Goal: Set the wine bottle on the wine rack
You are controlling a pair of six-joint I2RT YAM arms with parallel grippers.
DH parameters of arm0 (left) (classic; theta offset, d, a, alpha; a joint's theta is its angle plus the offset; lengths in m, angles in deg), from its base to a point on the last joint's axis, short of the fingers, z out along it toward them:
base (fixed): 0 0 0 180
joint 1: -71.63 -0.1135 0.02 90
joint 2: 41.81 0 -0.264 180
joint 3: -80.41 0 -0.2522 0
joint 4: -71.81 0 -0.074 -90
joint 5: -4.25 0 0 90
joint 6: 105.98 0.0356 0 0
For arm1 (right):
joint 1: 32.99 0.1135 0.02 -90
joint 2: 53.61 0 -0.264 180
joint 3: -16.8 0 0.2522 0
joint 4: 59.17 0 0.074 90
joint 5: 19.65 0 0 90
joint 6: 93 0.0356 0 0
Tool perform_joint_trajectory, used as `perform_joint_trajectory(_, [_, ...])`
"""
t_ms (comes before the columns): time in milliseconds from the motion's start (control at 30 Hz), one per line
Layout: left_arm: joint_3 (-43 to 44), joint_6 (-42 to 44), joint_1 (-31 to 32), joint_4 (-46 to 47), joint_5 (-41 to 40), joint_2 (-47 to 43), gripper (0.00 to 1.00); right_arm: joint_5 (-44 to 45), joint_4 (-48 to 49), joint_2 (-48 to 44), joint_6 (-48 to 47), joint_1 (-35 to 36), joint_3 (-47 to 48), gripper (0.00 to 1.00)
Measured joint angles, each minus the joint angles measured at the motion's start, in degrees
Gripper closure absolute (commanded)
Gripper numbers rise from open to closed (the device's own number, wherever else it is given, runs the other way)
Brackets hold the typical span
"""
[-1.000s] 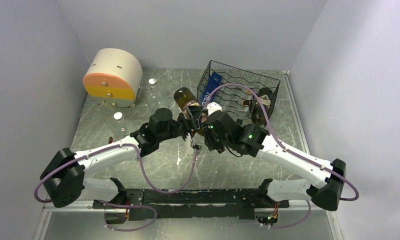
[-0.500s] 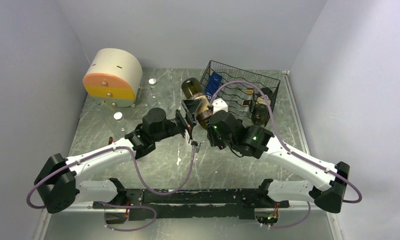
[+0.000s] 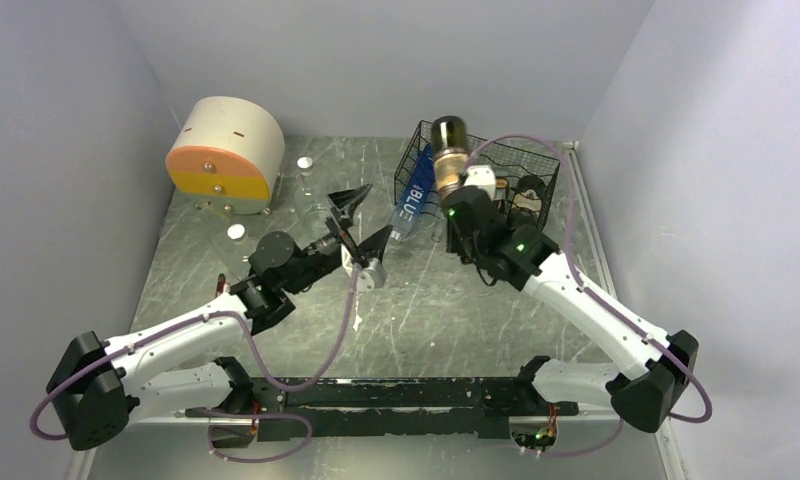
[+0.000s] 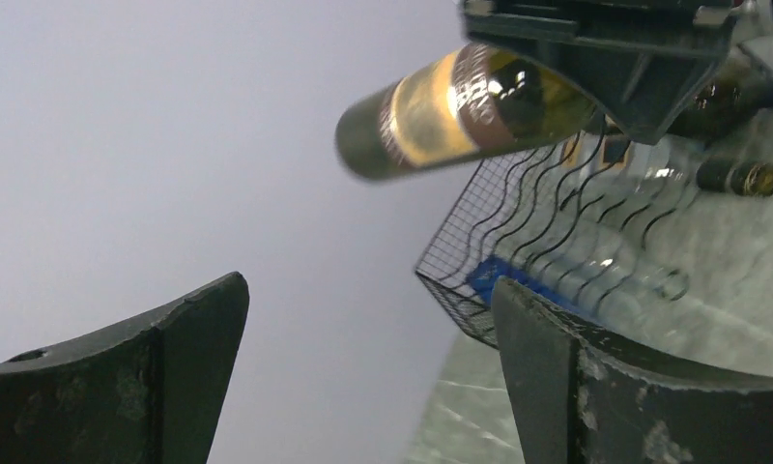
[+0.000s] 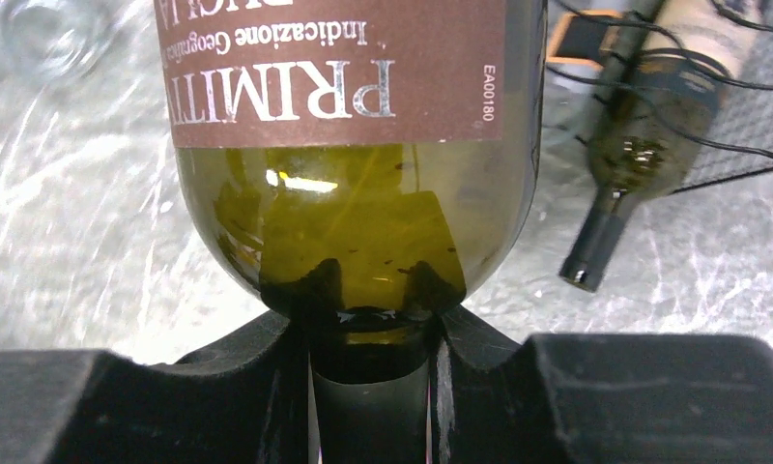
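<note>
Olive-green wine bottle [image 3: 448, 150] with a brown and gold label hangs in the air, clamped at the neck by the right gripper [image 5: 368, 333], base tilted up toward the back wall, above the left half of the black wire wine rack [image 3: 521, 165], whose scalloped rows run rightward from a raised mesh end

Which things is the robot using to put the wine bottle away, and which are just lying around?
For the job:
- wine bottle, held by its neck in the right gripper
- wine rack
- left gripper, open and empty

Just lying about:
- round box with orange and yellow drawers
- clear bottle with a blue label
- second dark bottle
- clear bottles with white caps
</note>
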Motion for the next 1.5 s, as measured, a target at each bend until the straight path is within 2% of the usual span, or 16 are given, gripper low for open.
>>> perform_joint_trajectory(133, [-2.8,-20.9,0.0,4.0,-7.3,-3.0,0.01,-3.0,0.6,0.5,0.6,-10.5,0.0,1.0])
perform_joint_trajectory(333, [-3.1,-53.4,0.0,-0.8,-17.7,-8.0,0.01,-4.8,0.6,1.1,2.1,-21.0,0.0,1.0])
perform_joint_trajectory(500, [-3.0,-75.2,0.0,-10.6,-24.4,-9.7,0.01,-5.4,0.5,3.6,3.3,-27.5,-0.1,1.0])
perform_joint_trajectory(633, [1.7,-85.0,0.0,-24.7,-26.0,-7.9,0.01,-5.5,0.6,5.6,4.2,-31.2,-1.0,1.0])
perform_joint_trajectory(733, [8.7,-88.5,0.0,-33.2,-25.9,-5.0,0.01,-6.4,0.9,6.8,4.3,-33.4,-2.2,1.0])
perform_joint_trajectory(900, [15.8,-89.0,0.0,-39.8,-24.5,-1.8,0.01,-8.7,2.3,8.7,4.0,-35.3,-3.3,1.0])
perform_joint_trajectory(1367, [16.5,-80.8,0.0,-43.6,-18.3,-1.6,0.01,-15.6,6.1,13.3,1.1,-39.5,-4.6,1.0])
perform_joint_trajectory(1500, [17.0,-79.4,0.0,-43.6,-16.6,-2.2,0.01,-18.2,6.3,15.3,0.6,-40.9,-4.5,0.94])
